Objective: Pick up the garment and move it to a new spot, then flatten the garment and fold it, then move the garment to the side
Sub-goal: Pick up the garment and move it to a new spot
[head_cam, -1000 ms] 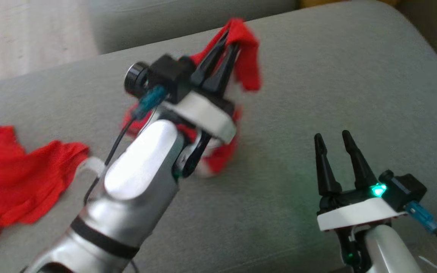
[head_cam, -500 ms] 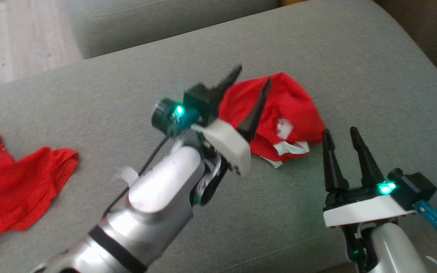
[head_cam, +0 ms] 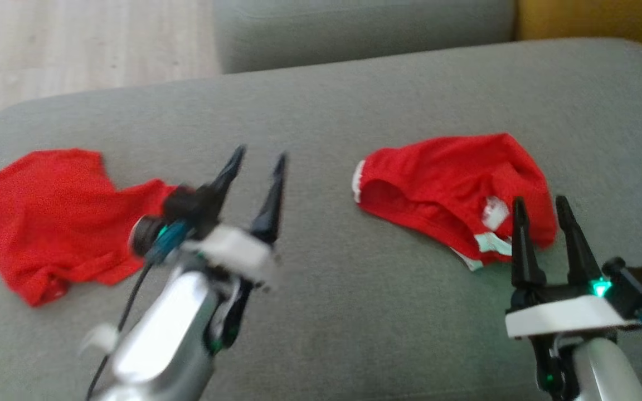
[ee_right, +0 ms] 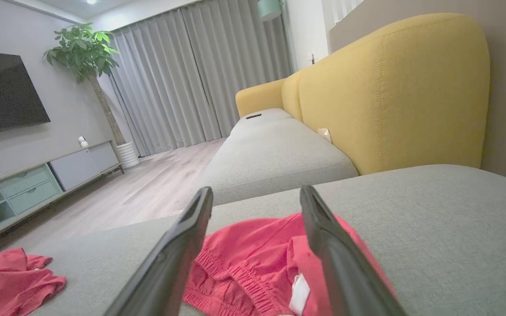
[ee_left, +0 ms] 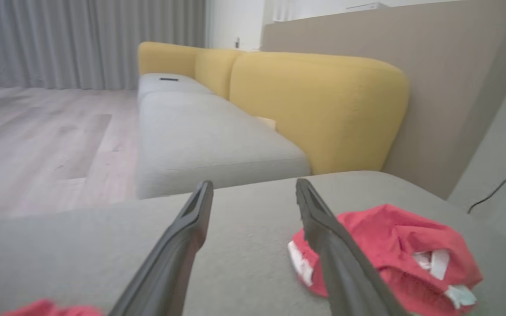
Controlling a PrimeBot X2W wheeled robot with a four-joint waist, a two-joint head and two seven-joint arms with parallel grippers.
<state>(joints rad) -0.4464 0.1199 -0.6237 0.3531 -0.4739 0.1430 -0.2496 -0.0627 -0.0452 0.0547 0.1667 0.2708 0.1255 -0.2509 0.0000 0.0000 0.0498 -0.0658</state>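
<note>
A grey fabric sofa cushion (head_cam: 321,100) with rounded corners carries two pieces of clothing, lying well apart from each other. Toward its right side rests a red garment (head_cam: 443,178), bunched into a loose heap, with a white-trimmed edge at its left end and white labels (head_cam: 494,213) showing near its front. Toward the left side lies a second red cloth (head_cam: 48,211), spread flatter and wrinkled, close to the cushion's left edge

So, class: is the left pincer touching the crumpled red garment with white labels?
Apart. Head view shows bare grey sofa cushion between the left pincer and the white-labelled red garment.
</note>
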